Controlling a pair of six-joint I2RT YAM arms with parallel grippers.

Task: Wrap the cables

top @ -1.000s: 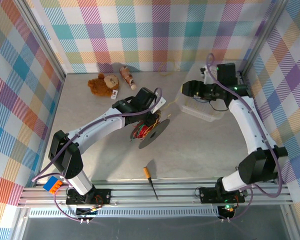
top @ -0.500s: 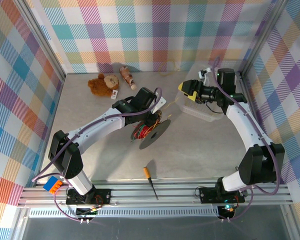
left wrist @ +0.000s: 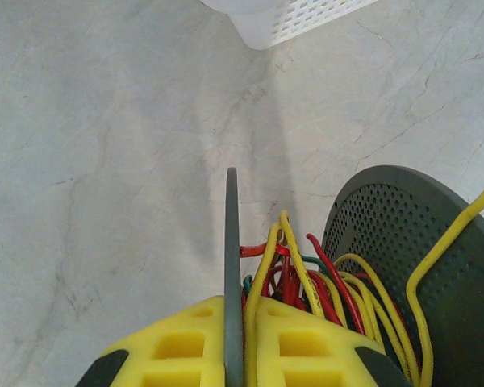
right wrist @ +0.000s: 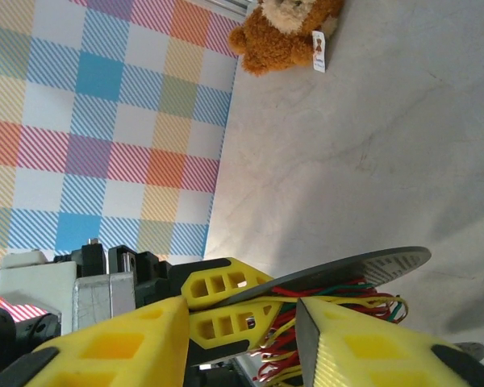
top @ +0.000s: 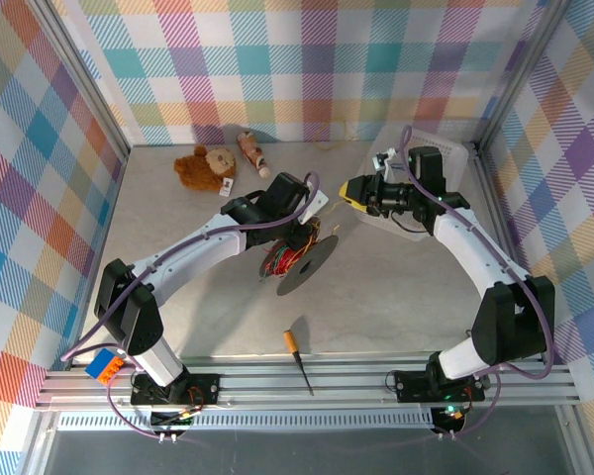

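The left gripper (top: pixel 299 230) is clamped on the thin rim of one dark grey flange (left wrist: pixel 230 258) of a spool (top: pixel 302 259) that sits near the middle of the table (top: pixel 396 297); in the left wrist view its yellow fingers (left wrist: pixel 173 347) press that edge from both sides. The cables (left wrist: pixel 284 246) are bunched on the spool's core between this flange and a second, perforated flange (left wrist: pixel 411 242), tangled with red and green wires; one yellow strand arcs up across the perforated face towards the frame's right edge. The right gripper (top: pixel 352 188) hangs over the table just beyond the spool, beside the left edge of the white basket (top: pixel 408 226); its jaws stand apart, and I cannot see anything caught between them. Bare tabletop runs from the spool to the near rail, broken by a screwdriver (top: pixel 299 361) lying close to that rail; more open surface lies to the right of the spool, in front of the basket. A teddy bear (top: pixel 203 166) and a small pinkish toy (top: pixel 252 153) rest along the far wall, well apart from the spool.
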